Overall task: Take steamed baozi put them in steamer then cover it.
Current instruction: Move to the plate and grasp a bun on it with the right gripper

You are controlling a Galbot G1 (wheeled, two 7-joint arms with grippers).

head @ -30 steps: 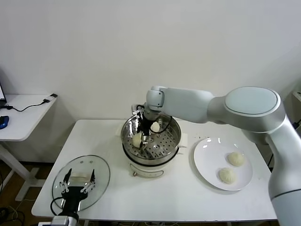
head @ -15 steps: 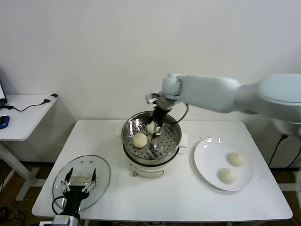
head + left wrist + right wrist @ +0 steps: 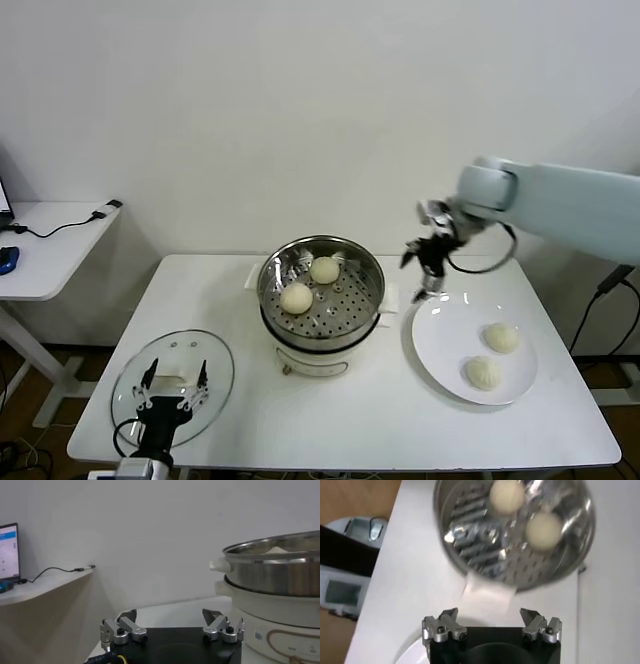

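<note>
Two steamed baozi (image 3: 309, 284) lie inside the steamer (image 3: 321, 296) at the centre of the bench (image 3: 360, 420). Two more rest on the white plate (image 3: 440, 340) to its right. Right end effector (image 3: 426, 262): in the air between steamer and plate, above the plate's far-left edge, fingers spread apart, empty. Left end effector (image 3: 170, 394): low at the near-left bench edge, over the cover (image 3: 215, 365), fingers spread, empty. The cover lies flat on the bench, left of the steamer.

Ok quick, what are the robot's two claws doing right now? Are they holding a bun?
Left gripper: open, holding nothing, above the glass lid.
Right gripper: open, holding nothing, beside the plate.
</note>
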